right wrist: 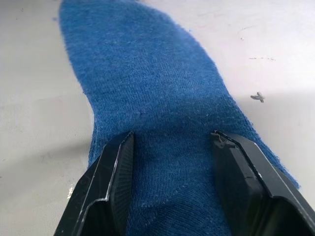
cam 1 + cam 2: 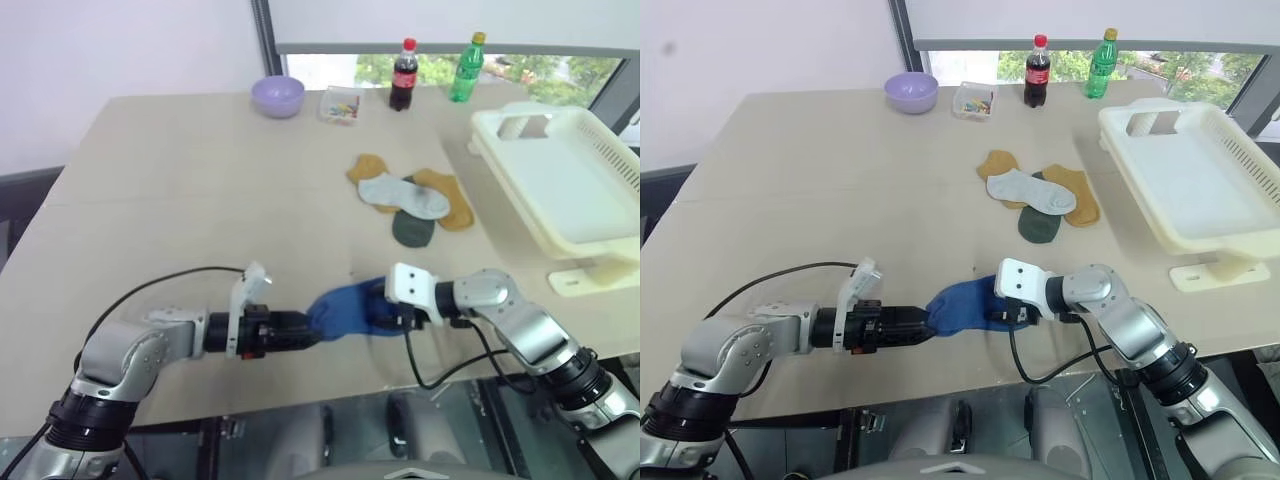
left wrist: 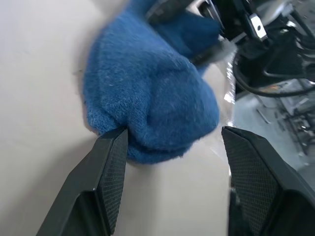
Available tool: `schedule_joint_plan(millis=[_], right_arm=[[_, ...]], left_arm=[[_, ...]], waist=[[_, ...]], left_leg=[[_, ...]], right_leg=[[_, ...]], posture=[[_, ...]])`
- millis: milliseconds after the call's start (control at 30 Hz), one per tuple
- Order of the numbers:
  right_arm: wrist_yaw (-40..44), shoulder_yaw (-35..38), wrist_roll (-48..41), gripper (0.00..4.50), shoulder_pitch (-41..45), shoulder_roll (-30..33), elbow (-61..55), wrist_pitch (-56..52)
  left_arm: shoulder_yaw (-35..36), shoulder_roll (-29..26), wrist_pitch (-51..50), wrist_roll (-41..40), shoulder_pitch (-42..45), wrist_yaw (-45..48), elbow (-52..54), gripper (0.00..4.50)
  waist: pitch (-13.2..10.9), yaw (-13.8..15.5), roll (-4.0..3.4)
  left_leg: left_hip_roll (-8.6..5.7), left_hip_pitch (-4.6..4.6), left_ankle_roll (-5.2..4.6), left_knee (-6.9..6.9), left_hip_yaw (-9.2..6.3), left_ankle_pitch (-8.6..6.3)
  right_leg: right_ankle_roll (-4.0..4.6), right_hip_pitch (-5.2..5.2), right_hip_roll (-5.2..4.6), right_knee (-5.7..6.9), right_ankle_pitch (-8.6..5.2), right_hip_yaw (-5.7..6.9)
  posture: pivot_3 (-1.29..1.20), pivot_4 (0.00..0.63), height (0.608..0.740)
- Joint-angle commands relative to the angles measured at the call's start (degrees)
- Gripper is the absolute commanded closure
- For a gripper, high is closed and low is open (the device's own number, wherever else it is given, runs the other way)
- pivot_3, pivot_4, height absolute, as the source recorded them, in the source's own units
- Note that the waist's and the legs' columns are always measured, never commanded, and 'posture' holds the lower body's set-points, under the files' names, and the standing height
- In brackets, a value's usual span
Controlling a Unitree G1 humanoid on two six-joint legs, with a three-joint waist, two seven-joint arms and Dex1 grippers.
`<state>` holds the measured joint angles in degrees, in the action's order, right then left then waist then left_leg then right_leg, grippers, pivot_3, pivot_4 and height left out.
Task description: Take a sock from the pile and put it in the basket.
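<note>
Left eye view: the sock was seen pinched by the right pincer, the left pincer spread beside it. Carrying to the basket was judged next.

The royal-blue sock lies bunched on the table's near edge. The pile lies apart, beside the cream basket, which seems empty.
</note>
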<state>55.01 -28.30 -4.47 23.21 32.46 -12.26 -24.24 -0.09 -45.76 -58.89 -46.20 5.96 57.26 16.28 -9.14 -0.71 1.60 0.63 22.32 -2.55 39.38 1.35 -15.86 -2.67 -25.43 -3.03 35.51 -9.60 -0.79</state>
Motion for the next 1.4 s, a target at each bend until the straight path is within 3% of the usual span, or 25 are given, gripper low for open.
schedule_joint_plan(millis=[33, 67, 200, 367, 633, 933, 1133, 1267, 1400], right_arm=[[-0.3, -2.1, 2.9, 1.97, -1.8, 0.5, 2.4, -1.3], [-0.3, -2.1, 2.9, 1.97, -1.8, 0.5, 2.4, -1.3], [-0.5, -2.5, 3.2, 1.97, -1.6, -0.1, 2.7, -1.2], [-0.1, -2.5, 3.6, 1.97, -1.5, -0.6, 3.0, -1.0], [-0.1, -3.4, 4.3, 1.97, -1.4, -1.5, 3.2, -0.9], [-0.1, -3.2, 4.5, 1.97, -1.4, -1.5, 3.2, -1.0], [-0.1, -3.3, 4.7, 1.97, -1.5, -1.7, 3.2, -1.0], [-0.1, -3.4, 4.8, 1.97, -1.4, -2.0, 3.5, -0.9], [0.1, -3.5, 5.3, 1.97, -1.3, -2.2, 3.7, -0.8]], left_arm=[[0.2, -0.7, 3.7, 1.9, -2.0, 1.3, 0.5, 1.3], [0.9, -0.5, 5.6, 2.7, -2.4, 1.2, 0.0, 1.3], [3.6, 1.0, 6.8, 3.5, -2.9, -2.2, -3.0, 0.05], [1.7, -1.2, 0.4, 2.8, -4.0, -3.8, -1.8, 0.05], [-1.7, -6.8, 0.0, 2.7, -8.9, -0.6, 3.3, 0.05], [-1.9, -7.3, 0.1, 0.3, -10.1, 2.5, 5.3, 0.05], [-1.3, -1.8, 0.6, 1.2, -8.7, -2.7, 2.4, 0.05], [1.0, 7.2, -1.0, 1.1, -6.9, -11.5, -1.7, 0.05], [3.5, 12.1, -4.7, -0.9, -6.4, -16.1, -2.2, 0.05]], waist=[[0.0, 0.0, -0.03], [0.0, 0.0, -0.03], [0.0, 0.0, -0.03], [0.1, -0.1, -0.08], [0.6, -0.4, -0.42], [0.6, -0.4, -0.54], [0.7, -0.2, -0.59], [0.9, -0.1, -0.79], [0.9, 0.1, -0.78]], left_leg=[[0.0, 0.0, 0.0, 0.0, 0.0, 0.0], [0.0, -0.01, 0.0, 0.0, 0.01, 0.0], [0.02, -0.06, 0.01, 0.0, 0.02, 0.0], [0.09, -0.52, 0.02, -0.02, 0.01, 0.0], [0.14, -0.61, 0.03, -0.36, 0.1, -0.01], [0.22, -0.65, 0.03, -0.47, 0.11, -0.01], [0.22, -0.64, 0.03, -0.48, 0.1, -0.01], [0.2, -0.7, 0.03, -0.48, 0.09, -0.01], [0.17, -1.16, 0.04, -0.48, -0.08, -0.02]], right_leg=[[0.0, 0.0, 0.0, 0.0, 0.0, 0.0], [0.0, 0.0, 0.0, 0.0, 0.0, -0.01], [0.0, 0.0, -0.02, 0.03, 0.0, -0.01], [0.0, 0.35, 0.01, 0.04, -0.02, 0.0], [0.22, 0.33, 0.05, 0.02, -0.18, -0.07], [0.3, 0.27, 0.12, 0.01, -0.25, -0.06], [0.29, 0.27, 0.09, -0.02, -0.25, -0.04], [0.28, 0.33, 0.06, -0.01, -0.24, -0.02], [0.28, 0.79, 0.04, 0.0, -0.25, 0.15]], posture=[[0.0, 0.15, 0.735], [0.0, 0.15, 0.735], [0.0, 0.15, 0.735], [0.0, 0.15, 0.735], [0.0, 0.15, 0.735], [0.0, 0.15, 0.735], [0.0, 0.15, 0.735], [0.0, 0.15, 0.735], [0.0, 0.15, 0.735]])
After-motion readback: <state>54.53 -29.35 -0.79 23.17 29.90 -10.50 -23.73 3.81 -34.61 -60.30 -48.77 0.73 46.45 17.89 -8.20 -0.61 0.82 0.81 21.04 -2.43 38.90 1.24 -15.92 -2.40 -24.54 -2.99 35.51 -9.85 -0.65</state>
